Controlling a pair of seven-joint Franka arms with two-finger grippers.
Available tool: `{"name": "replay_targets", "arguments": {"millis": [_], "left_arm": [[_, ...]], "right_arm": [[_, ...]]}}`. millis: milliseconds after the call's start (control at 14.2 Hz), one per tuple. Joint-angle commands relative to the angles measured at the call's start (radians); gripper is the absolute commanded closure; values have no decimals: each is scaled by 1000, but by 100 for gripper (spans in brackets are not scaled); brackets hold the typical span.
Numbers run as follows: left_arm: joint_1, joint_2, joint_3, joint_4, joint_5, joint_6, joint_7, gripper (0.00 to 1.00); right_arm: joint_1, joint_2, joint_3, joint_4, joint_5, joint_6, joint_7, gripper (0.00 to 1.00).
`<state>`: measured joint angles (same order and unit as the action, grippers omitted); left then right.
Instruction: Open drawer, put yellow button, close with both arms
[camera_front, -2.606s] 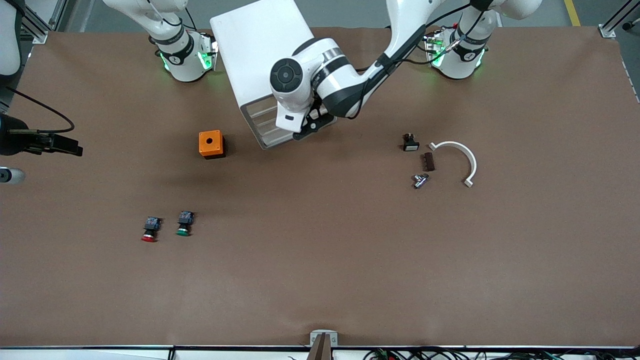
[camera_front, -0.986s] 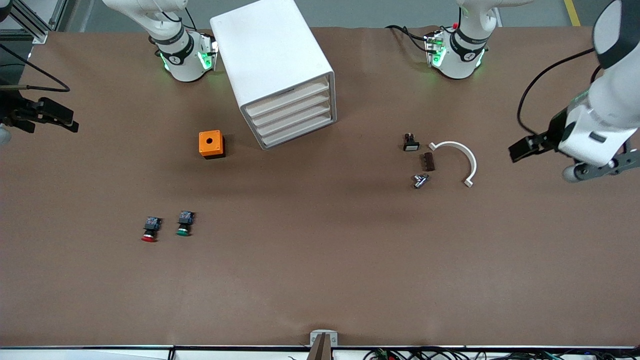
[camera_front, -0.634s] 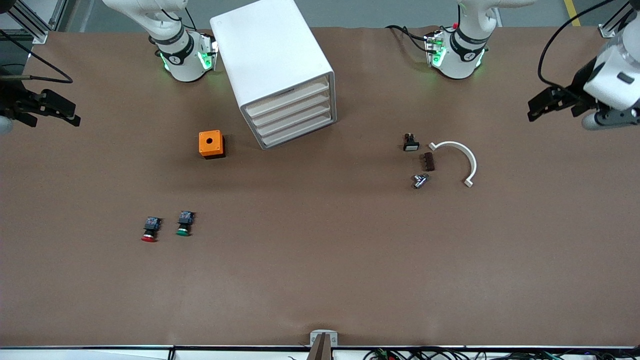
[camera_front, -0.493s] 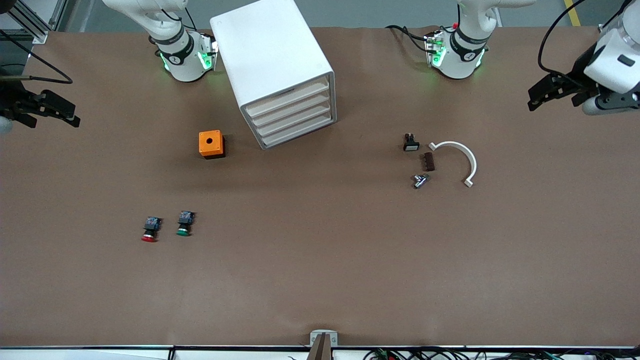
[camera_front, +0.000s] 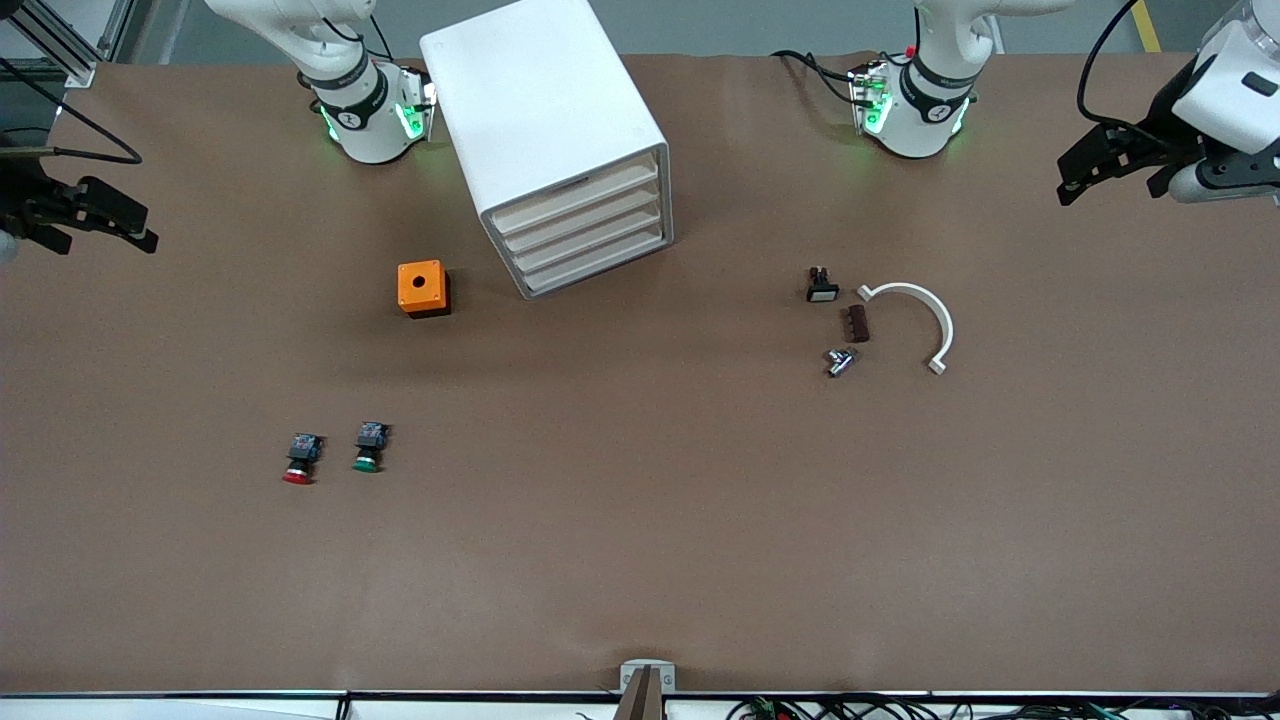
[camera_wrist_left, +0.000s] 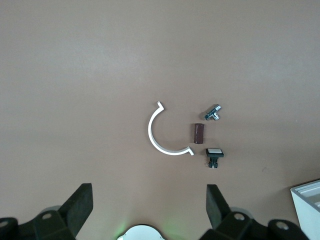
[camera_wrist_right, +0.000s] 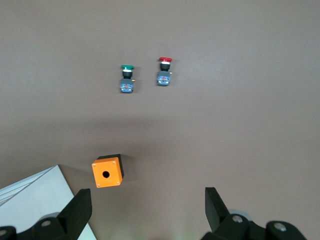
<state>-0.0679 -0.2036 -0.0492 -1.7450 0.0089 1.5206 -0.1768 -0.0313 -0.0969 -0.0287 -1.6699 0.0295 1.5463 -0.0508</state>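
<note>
Judging by the shut drawers and no yellow button in view, it's presumably inside and the task looks done. Both arms are parked high, clear of the cabinet: left gripper over its bench end, right gripper over its own, both with fingers apart and empty.

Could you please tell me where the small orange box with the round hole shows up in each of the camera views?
Front view: the orange box sits on the table beside the cabinet, toward the right arm's end.
Left wrist view: not in it; only a corner of the cabinet shows.
Right wrist view: the orange box lies between the cabinet corner and the pincer's fingers.
Shared landmark: the white cabinet.
</note>
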Motion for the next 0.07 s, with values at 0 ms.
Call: {"name": "replay_targets", "arguments": {"millis": [0], "left_arm": [[4, 32, -3, 53, 6, -28, 11, 0]], "right_arm": [[-16, -33, 3, -22, 24, 11, -1, 0]]}}
